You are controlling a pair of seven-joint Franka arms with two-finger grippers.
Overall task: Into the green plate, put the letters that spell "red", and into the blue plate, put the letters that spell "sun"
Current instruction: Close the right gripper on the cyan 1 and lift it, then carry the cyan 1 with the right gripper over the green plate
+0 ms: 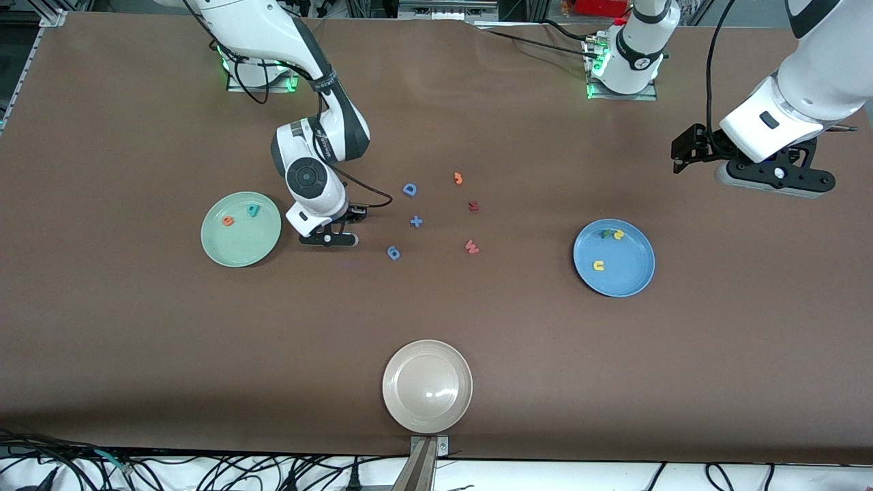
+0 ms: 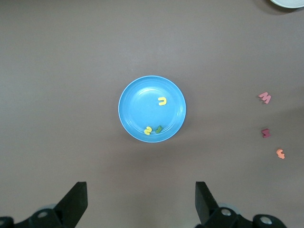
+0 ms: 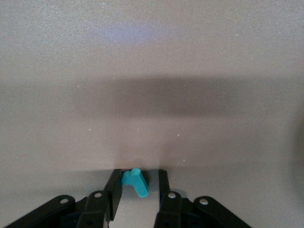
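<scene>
On your brown table (image 1: 136, 341), the right gripper (image 3: 137, 187) brackets the teal "r" (image 3: 134, 181), jaws not visibly pinching, while the left gripper (image 2: 140, 202) waits spread wide.

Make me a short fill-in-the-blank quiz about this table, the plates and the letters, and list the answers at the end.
1. The yellow "u" lies in the ____ plate.
2. The beige plate holds ____ letters.
3. A small ____ foam piece sits between the right gripper's jaws, beside the green plate.
4. The left gripper hangs with its jaws ____, high over the blue plate.

Answers: blue; no; teal; open
</scene>
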